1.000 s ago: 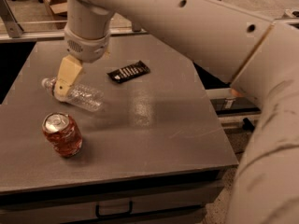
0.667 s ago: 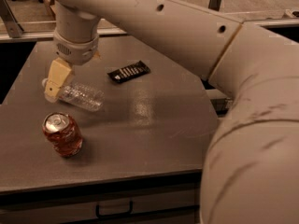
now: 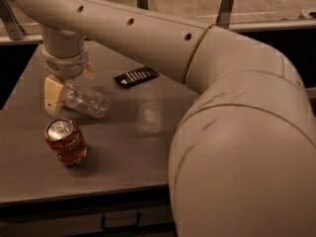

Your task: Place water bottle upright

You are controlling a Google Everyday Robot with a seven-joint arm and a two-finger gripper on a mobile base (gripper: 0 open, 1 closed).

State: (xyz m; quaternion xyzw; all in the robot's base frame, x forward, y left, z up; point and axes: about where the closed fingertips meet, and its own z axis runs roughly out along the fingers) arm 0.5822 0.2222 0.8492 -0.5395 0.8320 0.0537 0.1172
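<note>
At the far left of the frame we see the gripper (image 3: 68, 89) hanging from a round cream wrist, low over the left part of the grey table (image 3: 128, 147). It sits right at the left end of the water bottle (image 3: 89, 101), and its pale body covers the bottle's cap end. We cannot tell whether the gripper is clamped on the bottle or only set around it.

The water bottle is clear and ribbed. It lies on its side, not upright, in the upper left of the tabletop. Its body runs from the gripper down and to the right, and its free end points toward the middle of the table. We cannot tell whether that free end rests on the surface or sits just above it.

Below the bottle, toward the lower left, a red soda can (image 3: 65, 142) stands on the table with its silver top tilted toward us. It is near the bottle and not touching it.

Further right, in the upper middle of the table, a flat black object with pale markings (image 3: 136, 76) lies at a slant, apart from the bottle and the can. A dull sheen shows on the bare table surface below it.

The robot arm (image 3: 148, 31) stretches from the wrist across the top of the frame. At the right it widens into a large cream segment (image 3: 247, 147) that fills the lower right and hides that side of the table. Under the table's front edge, at the bottom, we see a dark drawer handle (image 3: 121, 224).
</note>
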